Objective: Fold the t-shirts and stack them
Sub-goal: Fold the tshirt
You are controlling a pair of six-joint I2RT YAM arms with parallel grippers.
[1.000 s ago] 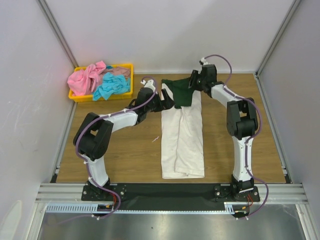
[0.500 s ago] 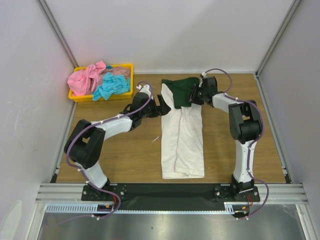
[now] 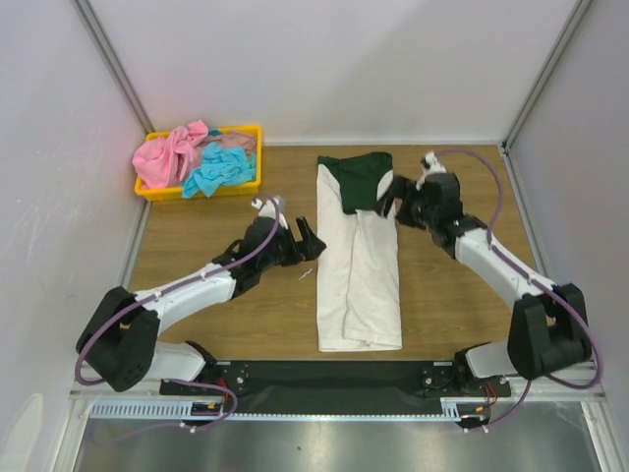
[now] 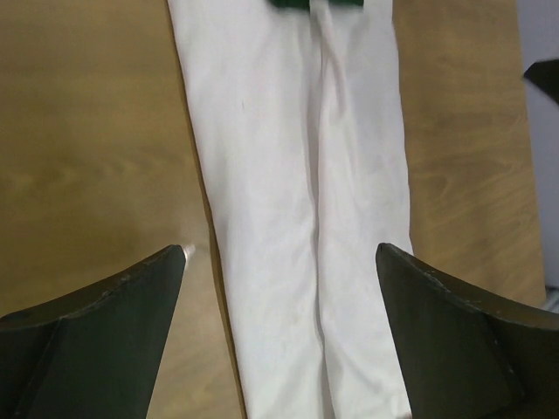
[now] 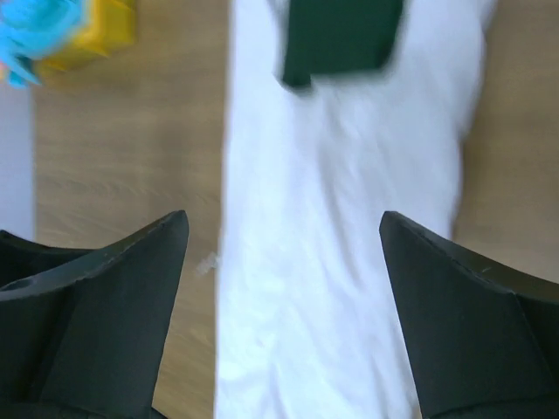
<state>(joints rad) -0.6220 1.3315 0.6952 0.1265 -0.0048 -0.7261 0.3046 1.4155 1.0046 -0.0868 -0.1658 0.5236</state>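
The white t-shirt lies in the middle of the table, folded lengthwise into a long strip. Its dark green sleeves are folded flat over its far end. My left gripper is open just off the strip's left edge, holding nothing. My right gripper is open at the right edge, beside the green sleeves and apart from them. The left wrist view looks down on the white shirt between the wide-open left gripper. In the right wrist view the shirt and green sleeve lie beyond the open right gripper.
A yellow tray at the back left holds a pink shirt and a turquoise shirt. A small white scrap lies on the wood left of the strip. Grey walls close the table on three sides.
My right gripper opened, let go of the green sleeve and drew back to the right. The sleeve now lies flat on the shirt. My left arm pulled back toward the near left.
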